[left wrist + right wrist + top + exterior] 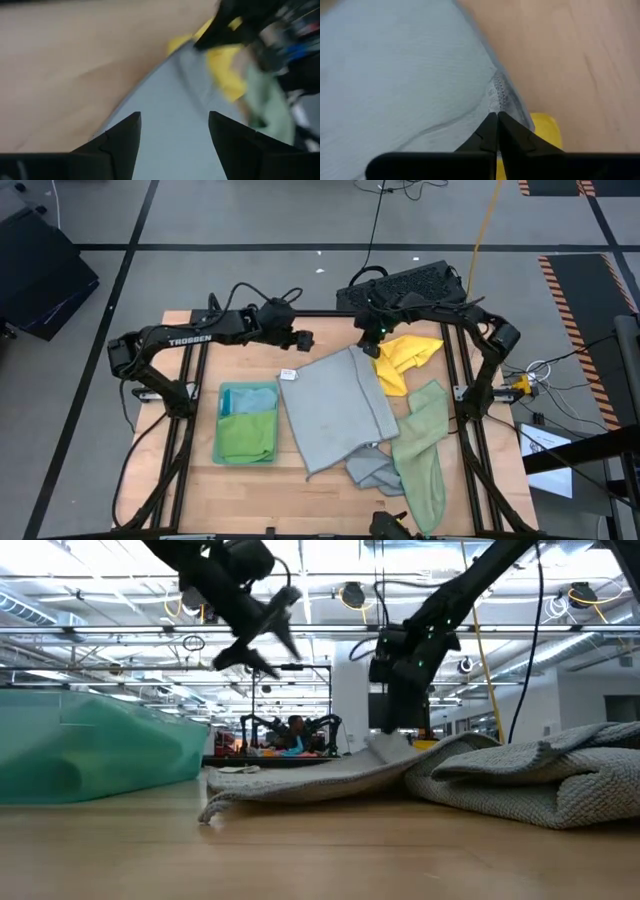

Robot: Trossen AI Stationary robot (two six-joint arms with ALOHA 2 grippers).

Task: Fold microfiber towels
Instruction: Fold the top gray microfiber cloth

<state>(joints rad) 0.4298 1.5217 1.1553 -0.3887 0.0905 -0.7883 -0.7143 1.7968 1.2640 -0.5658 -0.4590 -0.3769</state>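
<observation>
A folded stack of teal and green towels [247, 435] lies on the left of the table [250, 360]. The left gripper [303, 340] hangs open (nothing in it) above the table. The grey towel [335, 408] lies spread out in the middle. The right gripper [374, 348] pinches its far corner, beside the yellow towel [405, 358].
</observation>
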